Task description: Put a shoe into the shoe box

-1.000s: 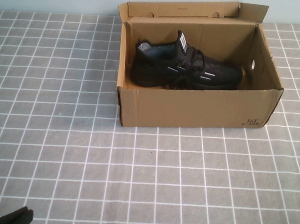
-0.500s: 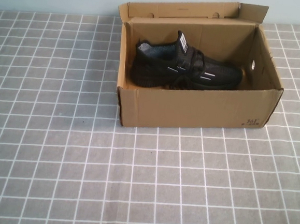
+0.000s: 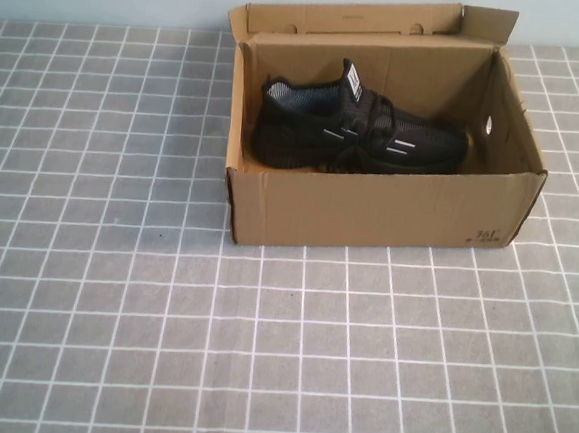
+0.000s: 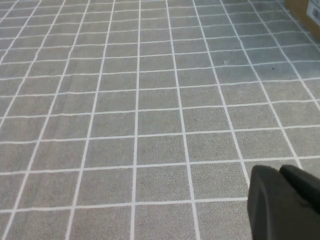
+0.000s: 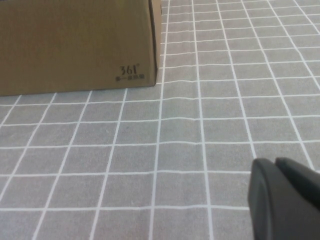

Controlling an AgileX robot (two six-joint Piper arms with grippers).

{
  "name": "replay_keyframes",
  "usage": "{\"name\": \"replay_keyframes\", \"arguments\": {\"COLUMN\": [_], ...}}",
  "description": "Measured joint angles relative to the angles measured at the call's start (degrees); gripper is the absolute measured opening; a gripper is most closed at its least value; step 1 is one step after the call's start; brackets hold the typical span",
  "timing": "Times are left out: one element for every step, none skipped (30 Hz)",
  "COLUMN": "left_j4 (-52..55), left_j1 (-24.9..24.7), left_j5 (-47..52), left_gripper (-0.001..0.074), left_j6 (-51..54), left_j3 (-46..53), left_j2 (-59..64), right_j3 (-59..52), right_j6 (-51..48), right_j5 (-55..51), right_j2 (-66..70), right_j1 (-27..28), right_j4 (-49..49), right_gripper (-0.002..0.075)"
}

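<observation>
Both claws, left claw (image 4: pixel 286 202) and right claw (image 5: pixel 285 200), closed, empty, above tablecloth (image 3: pixel 259 345).

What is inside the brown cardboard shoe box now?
One black knit sneaker lies in the brown cardboard shoe box, toe toward the robot's right. The front wall hides its sole and the box floor. The left gripper and the right gripper hang above the checked tablecloth, both appearing shut.

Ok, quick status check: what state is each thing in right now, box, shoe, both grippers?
shoe box: open, lid flap folded back, upright on the table.
shoe: inside the box, lying on its sole, toe toward the robot's right.
left gripper: over bare table, holding nothing.
right gripper: over bare table, well short of the box, holding nothing.
</observation>
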State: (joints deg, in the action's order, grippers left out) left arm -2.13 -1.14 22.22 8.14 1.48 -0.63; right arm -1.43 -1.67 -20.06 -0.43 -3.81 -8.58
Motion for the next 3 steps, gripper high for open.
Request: {"name": "replay_keyframes", "arguments": {"left_j4": [0.0,0.0,0.1], "left_j1": [0.0,0.0,0.0], "left_j5": [0.0,0.0,0.0], "left_gripper": [-0.0001,-0.0001,-0.0001], "left_j6": [-0.3,-0.4,-0.4], "left_j3": [0.0,0.0,0.0], "left_j2": [0.0,0.0,0.0], "right_j3": [0.0,0.0,0.0], "right_j6": [0.0,0.0,0.0], "right_j5": [0.0,0.0,0.0], "right_j2": [0.0,0.0,0.0], "right_j1": [0.0,0.0,0.0], "right_j4": [0.0,0.0,0.0], "right_gripper": [-0.0016,-0.0016,-0.0016]}}
